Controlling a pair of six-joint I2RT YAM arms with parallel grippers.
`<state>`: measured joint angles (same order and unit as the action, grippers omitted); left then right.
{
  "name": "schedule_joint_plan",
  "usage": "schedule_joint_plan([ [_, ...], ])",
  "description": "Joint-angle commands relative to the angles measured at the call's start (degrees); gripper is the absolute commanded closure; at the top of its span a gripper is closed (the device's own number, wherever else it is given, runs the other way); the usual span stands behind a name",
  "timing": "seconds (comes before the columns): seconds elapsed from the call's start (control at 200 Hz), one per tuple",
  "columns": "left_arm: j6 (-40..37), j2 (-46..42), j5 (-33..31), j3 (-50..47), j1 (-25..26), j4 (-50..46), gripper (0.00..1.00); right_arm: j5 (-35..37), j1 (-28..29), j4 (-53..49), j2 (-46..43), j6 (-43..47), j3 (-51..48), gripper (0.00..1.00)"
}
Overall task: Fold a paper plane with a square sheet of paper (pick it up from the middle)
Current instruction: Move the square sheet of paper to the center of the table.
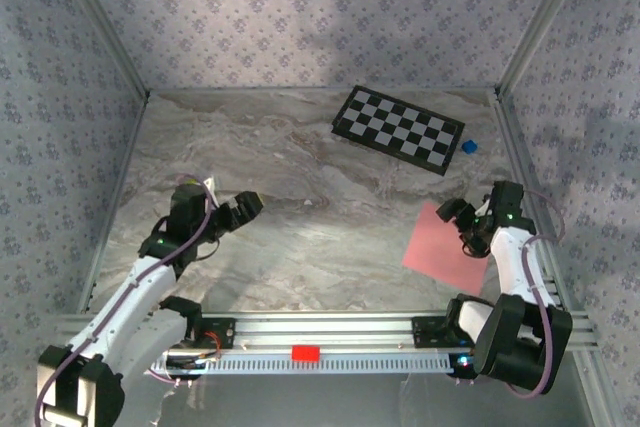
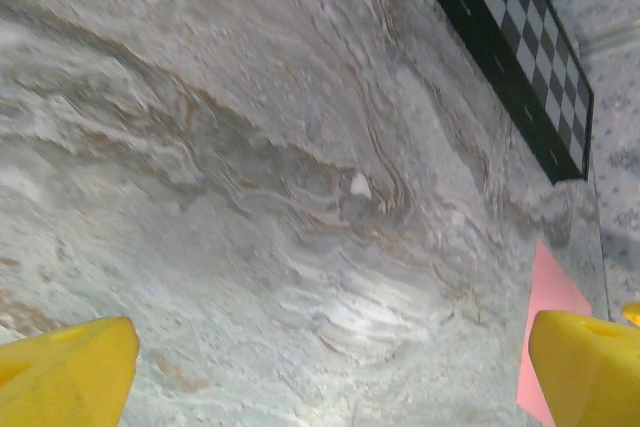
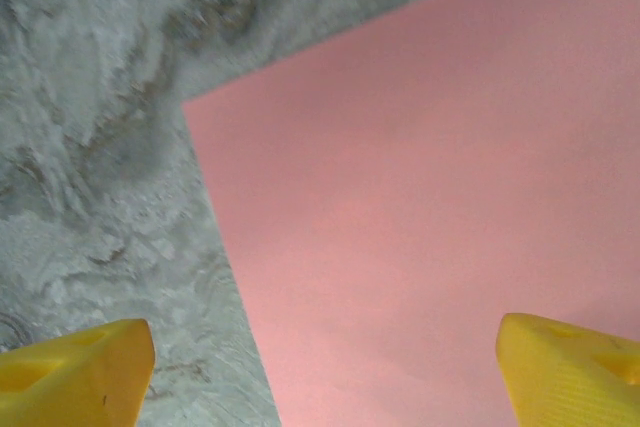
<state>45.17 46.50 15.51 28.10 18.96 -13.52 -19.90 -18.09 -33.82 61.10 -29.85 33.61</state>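
Yellow fingertips [image 3: 80, 372] of the right gripper [image 3: 325, 372] sit at the two bottom corners of the right wrist view, spread wide apart w/ nothing btwn them. One tip is over the grey marble-pattern table top [image 3: 100, 147], the other over the square sheet of thin pink-red paper [image 3: 430, 197]. Neither tip touches the surface.

Paper lies flat and unfolded, one corner pointing toward the table centre. From above, the sheet [image 1: 440, 252] sits on the near-right part of the table [image 1: 300, 207], close to the right wall and turned approx diamond-wise. The right gripper [image 1: 458, 222] hangs over its upper-right edge, and the arm's white link hides part of that side.

Left gripper [image 1: 247, 209] is on the near-left side, well apart from the paper, over bare marble. In its wrist view the left gripper [image 2: 325, 367] also has its yellow tips far apart, empty, w/ the pink sheet [image 2: 550, 297] visible at the far right edge.

Other items: a black-and-white checkered board [image 1: 400, 130] lies flat at the far right of the table, angled, and also shows top right in the left wrist view [image 2: 520, 57]. A small blue cube [image 1: 469, 147] sits just beside the board's right end. A small red block [image 1: 305, 352] rests on the aluminium rail [image 1: 330, 329] btwn the two arm bases. Patterned grey wallpaper walls [image 1: 300, 7] enclose the table on three sides.
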Motion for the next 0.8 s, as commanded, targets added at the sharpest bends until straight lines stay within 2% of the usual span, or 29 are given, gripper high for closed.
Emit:
schedule_joint_plan([
  [0.0,1.7,-0.5,-2.0,-0.1,2.4,-1.4,0.0,-2.8,-0.1,-0.9,1.5,0.0,-0.9,0.11],
  [0.32,1.2,-1.2,-3.0,0.8,3.4,-4.9,0.0,-2.4,3.2,2.3,9.5,2.6,-1.0,0.12],
  [0.625,0.0,-1.5,-3.0,2.0,3.5,-7.6,0.0,1.3,14.0,3.5,18.7,2.0,3.0,0.12],
  [0.795,-0.3,-2.0,-3.4,2.7,3.5,-9.5,0.0,1.1,22.1,7.1,20.6,-3.6,3.7,0.11],
])
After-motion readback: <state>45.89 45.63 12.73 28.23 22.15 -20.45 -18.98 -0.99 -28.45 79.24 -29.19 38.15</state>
